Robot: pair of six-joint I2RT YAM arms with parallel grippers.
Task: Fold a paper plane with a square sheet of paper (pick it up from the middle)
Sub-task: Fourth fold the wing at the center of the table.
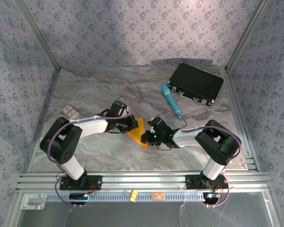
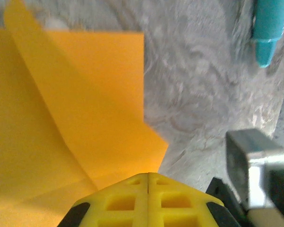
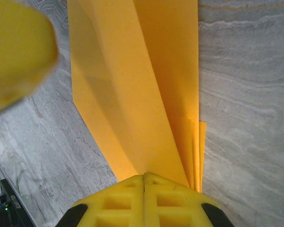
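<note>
The orange-yellow paper [image 1: 138, 132] is folded into a slim layered wedge, the paper plane, and is held just over the marble table between both grippers. My left gripper [image 1: 131, 124] is shut at its far end; in the left wrist view the folded paper [image 2: 85, 118] spreads out from behind the closed yellow fingertips [image 2: 148, 174]. My right gripper [image 1: 150, 137] is shut on the near end; in the right wrist view the paper's stacked layers [image 3: 146, 94] fan out from the closed tips [image 3: 144, 175]. A blurred yellow finger [image 3: 16, 52] of the left gripper shows at the upper left.
A teal pen-like cylinder [image 1: 172, 100] [image 2: 270, 28] lies behind the right gripper. A black case [image 1: 195, 83] sits at the back right. A small white-and-red card [image 1: 70, 111] lies at the left. Frame posts and patterned walls ring the table [image 1: 109, 156].
</note>
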